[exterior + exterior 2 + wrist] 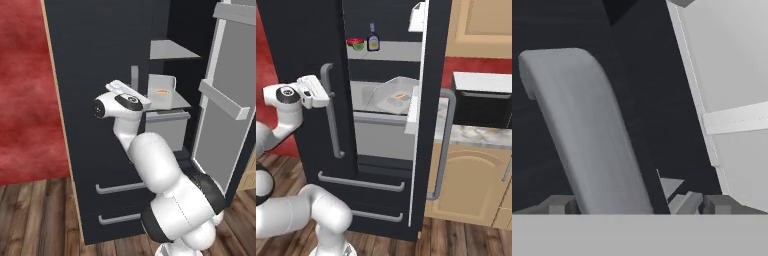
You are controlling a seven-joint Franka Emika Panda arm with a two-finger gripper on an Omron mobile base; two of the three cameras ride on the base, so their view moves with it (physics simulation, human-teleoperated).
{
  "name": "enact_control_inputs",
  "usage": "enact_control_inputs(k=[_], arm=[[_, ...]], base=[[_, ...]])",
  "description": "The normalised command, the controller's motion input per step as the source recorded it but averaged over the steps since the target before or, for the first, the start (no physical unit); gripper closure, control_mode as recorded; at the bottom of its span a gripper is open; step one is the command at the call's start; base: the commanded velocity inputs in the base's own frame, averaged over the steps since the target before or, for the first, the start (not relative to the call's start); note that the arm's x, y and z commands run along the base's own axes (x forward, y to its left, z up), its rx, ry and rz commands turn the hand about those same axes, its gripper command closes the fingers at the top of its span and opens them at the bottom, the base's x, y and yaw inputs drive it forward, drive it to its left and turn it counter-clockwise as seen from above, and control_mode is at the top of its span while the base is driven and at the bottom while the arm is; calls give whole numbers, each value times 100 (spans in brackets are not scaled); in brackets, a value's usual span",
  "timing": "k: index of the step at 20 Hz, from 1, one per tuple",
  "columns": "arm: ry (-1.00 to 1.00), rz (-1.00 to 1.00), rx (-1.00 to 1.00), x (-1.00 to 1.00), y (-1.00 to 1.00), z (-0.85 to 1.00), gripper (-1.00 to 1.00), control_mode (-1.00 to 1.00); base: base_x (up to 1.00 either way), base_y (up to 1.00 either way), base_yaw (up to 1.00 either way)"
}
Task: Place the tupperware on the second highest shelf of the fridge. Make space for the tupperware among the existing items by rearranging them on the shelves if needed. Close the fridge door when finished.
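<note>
The fridge (pixel 301 40) has its left door shut and its right door (pixel 220 135) swung open. The white tupperware (pixel 394 98), an orange carrot showing in it, rests on the second highest shelf (pixel 378 118), above the grey drawer face; it also shows as the tupperware (pixel 163 92). On the shelf above stand a dark sauce bottle (pixel 373 40) and a pink donut (pixel 355 43). My gripper (pixel 637 204) is open right at the left door's grey handle (pixel 587 130), whose bar runs between the fingertips (pixel 559 204). It holds nothing.
The open door's inner side carries grey door shelves (pixel 224 99). Two black drawers with bar handles (pixel 361 182) sit below. To the right stand a small black oven (pixel 481 105), a marble counter (pixel 476 135) and tan cabinets. A red wall is at the left.
</note>
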Motion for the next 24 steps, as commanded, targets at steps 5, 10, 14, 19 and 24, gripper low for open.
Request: enact_control_inputs(k=[5, 10, 14, 19, 24], arm=[[5, 0, 0, 69, -7, 0, -100, -100], [2, 0, 0, 68, -2, 0, -100, -100], [2, 0, 0, 71, -4, 0, -100, -100], [2, 0, 0, 46, -2, 0, -100, -100], [-2, 7, 1, -7, 2, 45, -100, -100]], base=[[0, 0, 0], [0, 0, 0], [0, 0, 0], [0, 0, 0], [0, 0, 0]])
